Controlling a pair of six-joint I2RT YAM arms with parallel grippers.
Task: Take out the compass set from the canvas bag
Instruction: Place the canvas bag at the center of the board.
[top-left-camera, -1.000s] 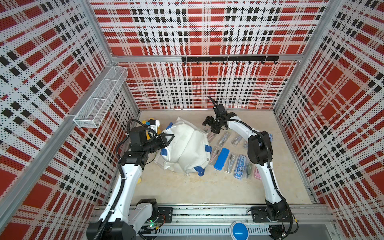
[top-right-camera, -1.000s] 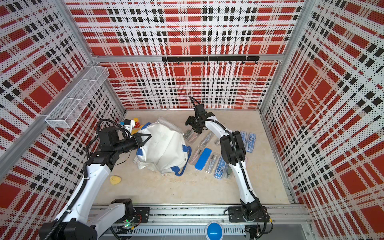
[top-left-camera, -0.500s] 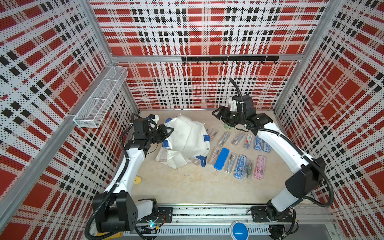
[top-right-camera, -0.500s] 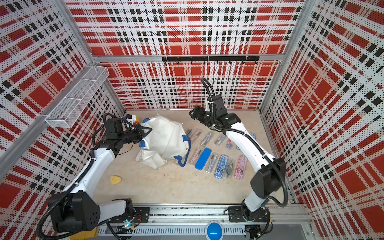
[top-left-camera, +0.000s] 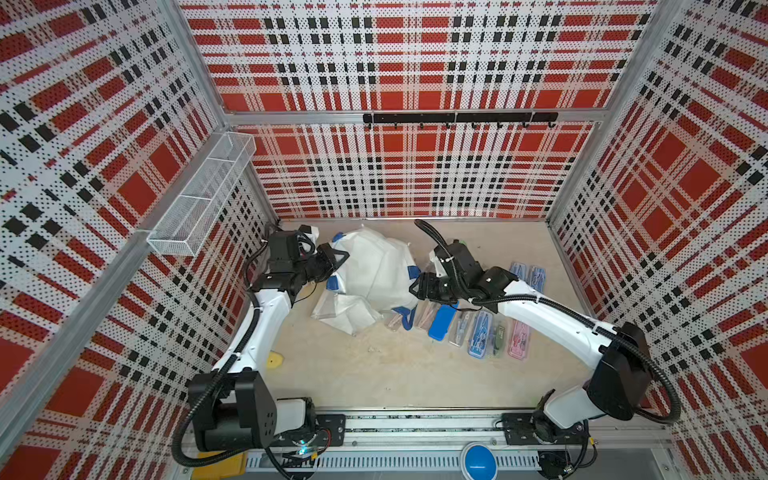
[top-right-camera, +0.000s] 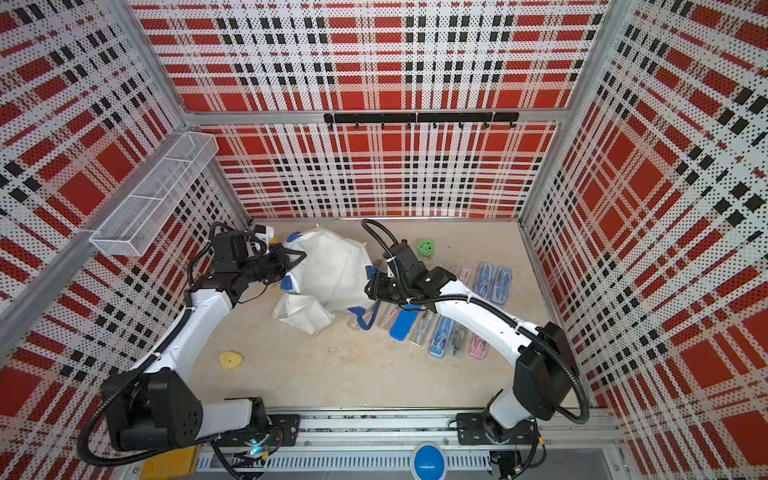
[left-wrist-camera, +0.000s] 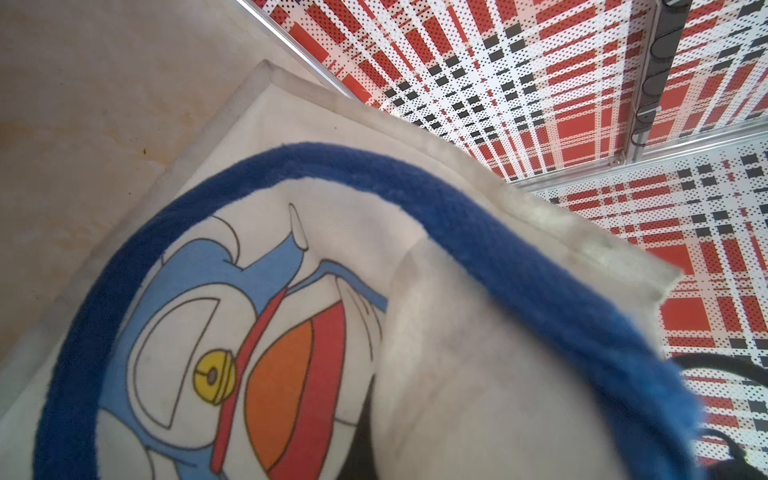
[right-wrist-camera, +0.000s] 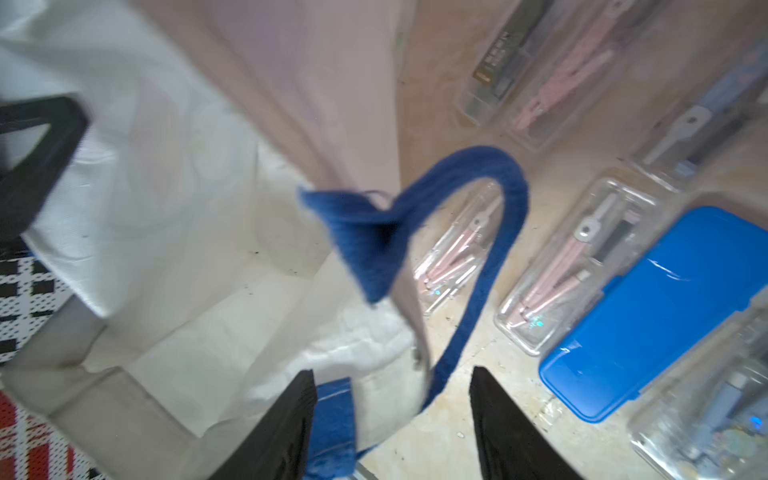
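The canvas bag (top-left-camera: 374, 266) (top-right-camera: 332, 266), white with blue straps, lies crumpled at the back of the table. My left gripper (top-left-camera: 338, 258) (top-right-camera: 297, 255) is shut on its left edge. In the left wrist view the cat print and a blue strap (left-wrist-camera: 498, 232) fill the frame and hide the jaws. My right gripper (top-left-camera: 415, 286) (right-wrist-camera: 390, 415) is open at the bag's right rim, with the rim, a blue patch and the strap (right-wrist-camera: 490, 257) between its fingers. Several compass sets in cases lie right of the bag: a blue case (top-left-camera: 441, 322) (right-wrist-camera: 665, 299) and a clear one (right-wrist-camera: 573, 266). The lining (right-wrist-camera: 187, 208) shows bare.
A green object (top-right-camera: 425, 247) stands at the back behind the right arm. A yellow piece (top-right-camera: 230, 360) lies at the front left by the left arm. A wire basket (top-left-camera: 203, 195) hangs on the left wall and a hook rail (top-left-camera: 457, 117) on the back wall.
My right arm has swung from the back forward to the bag's right rim, and its jaws have narrowed. The left gripper has kept hold of the bag, which has shifted slightly.
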